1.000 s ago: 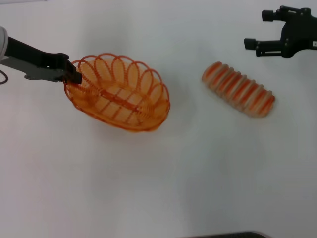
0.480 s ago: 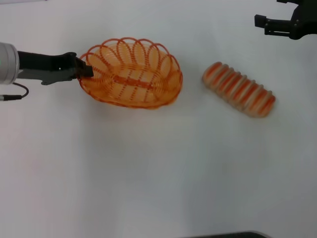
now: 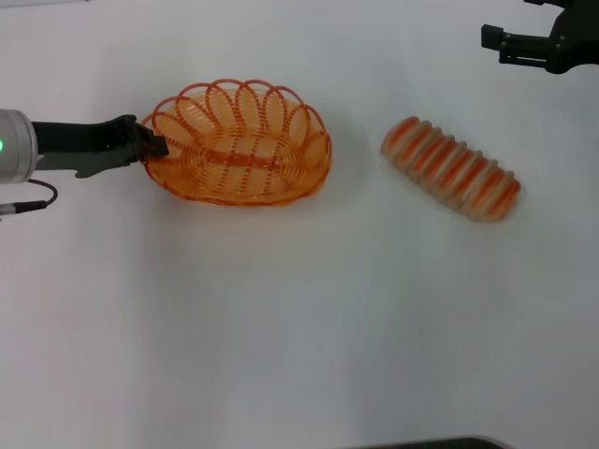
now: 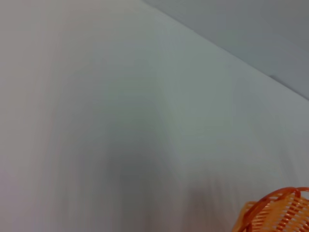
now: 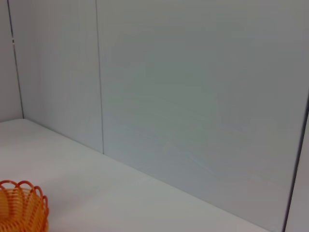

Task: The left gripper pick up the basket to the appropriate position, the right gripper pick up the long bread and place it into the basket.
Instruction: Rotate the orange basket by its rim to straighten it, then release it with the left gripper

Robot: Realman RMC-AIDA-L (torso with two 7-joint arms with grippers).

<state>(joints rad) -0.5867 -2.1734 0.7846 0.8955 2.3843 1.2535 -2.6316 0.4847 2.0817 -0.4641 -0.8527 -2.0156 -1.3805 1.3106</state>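
Observation:
The orange wire basket [image 3: 239, 145] lies level at the left centre of the white table, long side across the view. My left gripper [image 3: 155, 146] reaches in from the left and is shut on the basket's left rim. A bit of the rim shows in the left wrist view [image 4: 275, 212], and the basket's end shows in the right wrist view [image 5: 21, 205]. The long bread [image 3: 450, 168] lies striped side up to the right, well apart from the basket. My right gripper [image 3: 505, 19] hangs open at the far right, beyond the bread, partly cut off by the frame.
The white table [image 3: 299, 318] stretches bare in front of the basket and bread. A grey panelled wall [image 5: 193, 96] stands behind the table. A dark edge [image 3: 430, 443] shows at the near side.
The left gripper swung the basket from tilted to level, shifting it right and back, then slightly left. The right gripper drew back toward the far right corner, then stayed. The bread has not moved.

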